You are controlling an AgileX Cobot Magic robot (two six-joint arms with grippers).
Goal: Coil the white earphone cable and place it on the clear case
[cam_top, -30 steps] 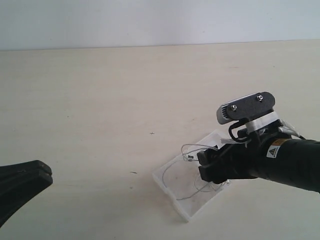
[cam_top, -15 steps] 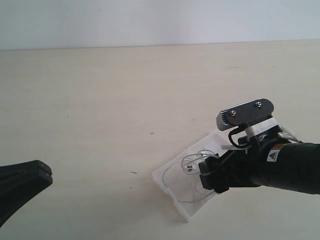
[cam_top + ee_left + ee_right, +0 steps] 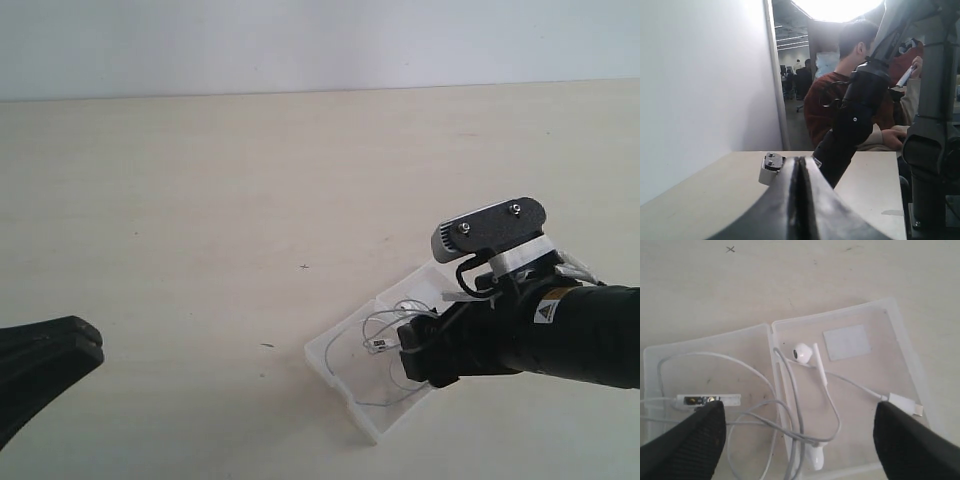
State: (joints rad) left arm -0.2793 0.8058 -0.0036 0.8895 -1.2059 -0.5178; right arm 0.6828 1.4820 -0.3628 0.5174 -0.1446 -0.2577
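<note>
**Dropping lower, wide open**

Gaping and empty, the right pincer [image 3: 425, 350] is hanging lower than before over the clear case [image 3: 875, 365], which is lying diagonally on the table [image 3: 250, 180]. The white earphone cable [image 3: 803, 353] is looping across both halves. Meanwhile the left pincer [image 3: 800, 200] is staying shut.

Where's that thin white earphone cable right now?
The white earphone cable lies loose across both halves of the clear case, lower right in the exterior view, under the open right gripper.
</note>
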